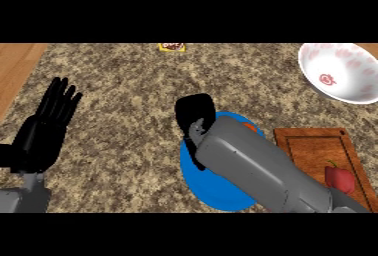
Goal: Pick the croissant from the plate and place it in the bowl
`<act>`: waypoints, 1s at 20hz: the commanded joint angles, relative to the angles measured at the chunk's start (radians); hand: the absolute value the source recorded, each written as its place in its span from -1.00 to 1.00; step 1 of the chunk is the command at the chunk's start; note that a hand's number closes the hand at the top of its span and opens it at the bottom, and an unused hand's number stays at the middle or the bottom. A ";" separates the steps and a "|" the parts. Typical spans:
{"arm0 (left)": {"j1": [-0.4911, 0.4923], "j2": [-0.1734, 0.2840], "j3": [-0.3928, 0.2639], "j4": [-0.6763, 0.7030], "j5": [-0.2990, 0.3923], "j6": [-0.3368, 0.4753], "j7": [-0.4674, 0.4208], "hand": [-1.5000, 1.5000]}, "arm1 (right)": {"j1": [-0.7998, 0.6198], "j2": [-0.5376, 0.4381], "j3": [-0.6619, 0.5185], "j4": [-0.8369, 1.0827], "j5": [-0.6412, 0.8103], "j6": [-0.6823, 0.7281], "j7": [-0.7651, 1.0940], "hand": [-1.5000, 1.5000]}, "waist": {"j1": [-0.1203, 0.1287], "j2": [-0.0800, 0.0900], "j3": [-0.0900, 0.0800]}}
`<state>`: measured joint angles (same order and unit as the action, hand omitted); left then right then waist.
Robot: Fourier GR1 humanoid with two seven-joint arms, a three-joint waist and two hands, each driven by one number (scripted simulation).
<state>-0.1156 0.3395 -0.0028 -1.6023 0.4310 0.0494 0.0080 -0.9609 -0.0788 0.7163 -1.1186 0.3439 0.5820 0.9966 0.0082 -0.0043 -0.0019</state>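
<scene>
A blue plate (221, 192) lies at the counter's middle, mostly covered by my right forearm. A small orange sliver, likely the croissant (252, 128), peeks out at the plate's upper right, beside the forearm. My right hand (195, 111) hangs over the plate's upper left rim, its back toward the view; what lies under it is hidden. The white bowl (341, 71) with red marks stands at the far right, well apart from the hand. My left hand (49, 125) rests open at the left, fingers up, holding nothing.
A wooden cutting board (314, 147) sits right of the plate with a red pepper (339, 178) on it. A small yellow object (171, 46) lies at the counter's far edge. A wooden strip (16, 65) borders the speckled counter on the left.
</scene>
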 commanded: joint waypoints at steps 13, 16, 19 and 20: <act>-0.005 -0.020 0.024 0.074 -0.032 -0.052 -0.037 0.00 | 0.264 -0.046 0.094 -0.234 0.166 -0.004 0.130 -1.00 | -0.019 0.002 0.002; 0.008 -0.053 0.022 0.004 -0.046 -0.002 -0.011 0.00 | 0.271 -0.012 0.074 -0.256 0.229 0.009 0.121 -1.00 | -0.009 0.002 0.002; 0.031 -0.012 0.081 0.045 -0.002 -0.102 -0.048 0.00 | 0.331 -0.032 0.068 -0.309 0.277 0.024 0.097 -1.00 | -0.009 0.003 0.001; 0.020 -0.025 0.048 -0.068 -0.032 -0.011 0.054 0.00 | 0.374 -0.092 0.076 -0.327 0.305 0.005 0.033 -1.00 | -0.008 0.002 0.002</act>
<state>-0.0901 0.3171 0.0430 -1.6182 0.4108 0.0132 0.0111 -0.6523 -0.1400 0.7818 -1.3991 0.5785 0.5883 0.9941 -0.0020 -0.0028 -0.0002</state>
